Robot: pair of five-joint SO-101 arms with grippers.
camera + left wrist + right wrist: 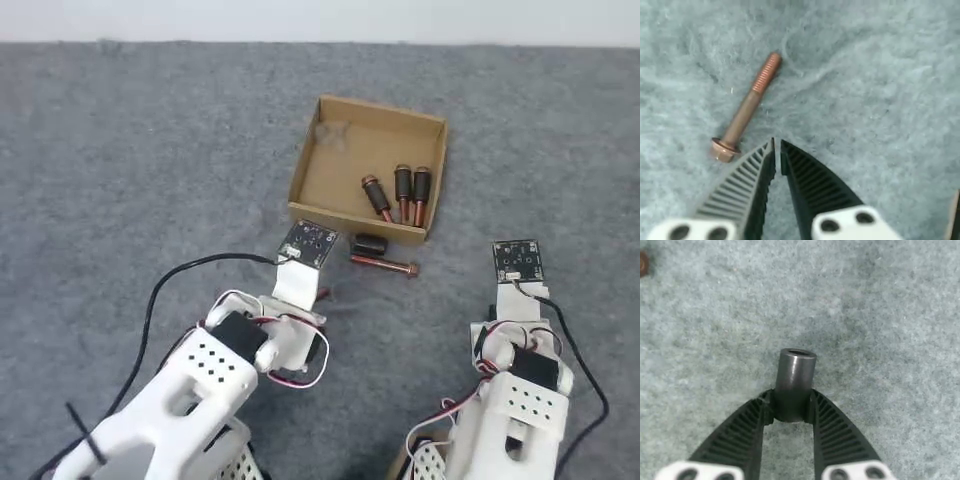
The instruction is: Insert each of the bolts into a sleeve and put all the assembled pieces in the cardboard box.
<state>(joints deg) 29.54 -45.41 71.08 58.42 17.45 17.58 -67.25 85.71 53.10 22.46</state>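
Here: one sleeve gripped at right, one bolt beside closed fingers at left

Right hand (pixel 791 397): clamped on the near end of a dark metal sleeve (pixel 795 380), open bore showing at the far end, grey felt-like surface (pixel 890 315) behind.

Left hand (pixel 777 145): jaws drawn almost together, only a thin slit between, gripping nothing. Tips just beside the flanged head of a copper-coloured bolt (pixel 747 107), lying flat on the surface with its threaded end pointing away.

From above: cardboard box (pixel 340 175) beyond both arms, with three assembled pieces (pixel 403 192) side by side against its near wall, dark sleeves toward the far side, copper shanks toward the near wall.

Just outside that near wall: a loose sleeve (pixel 368 245) on its side and, close against it on the arms' side, a loose bolt (pixel 383 264) lying along the wall, head toward the right arm (pixel 520 385). Left arm (pixel 230 350) stretched toward the box's near corner.

The loose bolt and the bolt at the left fingertips are not one and the same.
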